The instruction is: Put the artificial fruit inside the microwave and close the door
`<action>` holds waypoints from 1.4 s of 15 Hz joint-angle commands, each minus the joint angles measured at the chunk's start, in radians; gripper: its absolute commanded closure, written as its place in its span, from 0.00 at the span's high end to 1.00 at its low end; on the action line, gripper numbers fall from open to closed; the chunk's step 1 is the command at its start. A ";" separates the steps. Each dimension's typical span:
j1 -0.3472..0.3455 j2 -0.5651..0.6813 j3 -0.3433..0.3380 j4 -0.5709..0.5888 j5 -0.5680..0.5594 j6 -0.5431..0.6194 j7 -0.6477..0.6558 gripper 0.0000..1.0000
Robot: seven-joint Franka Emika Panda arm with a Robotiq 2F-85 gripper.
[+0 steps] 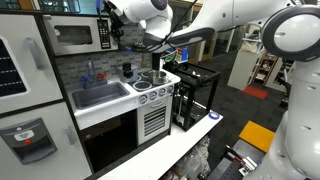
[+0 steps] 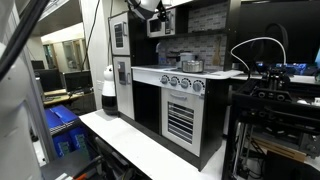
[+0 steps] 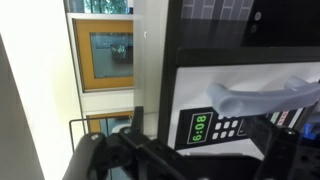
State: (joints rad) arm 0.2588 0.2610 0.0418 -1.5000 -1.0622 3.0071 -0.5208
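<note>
Microwave point(image 1: 78, 36) sits upper left in the toy kitchen point(image 1: 110, 110), door point(image 1: 70, 37) apparently shut. The gripper point(image 1: 121, 30) is just right of its button panel point(image 1: 104, 35), fingers point(image 3: 95, 155) released and holding nothing. Artificial fruit not visible in any view; possibly behind the dark window, cannot tell. Judgement: if the door must open, work at the handle point(image 3: 255, 97), left of the green clock display point(image 3: 198, 127): straddle it squarely, then pull slowly along the hinge arc so the light unit does not shift.
</note>
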 commanded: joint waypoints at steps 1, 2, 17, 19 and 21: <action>-0.025 -0.109 0.096 -0.113 0.241 -0.145 -0.141 1.00; -0.023 -0.126 0.114 -0.115 0.314 -0.183 -0.176 1.00; 0.051 -0.442 0.196 -0.012 1.025 -1.124 -0.284 1.00; 0.040 -0.459 0.190 0.020 1.083 -1.276 -0.256 1.00; 0.030 -0.474 0.179 0.042 1.108 -1.411 -0.205 1.00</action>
State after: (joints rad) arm 0.3029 -0.2091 0.2373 -1.5026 -0.0016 1.7571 -0.7685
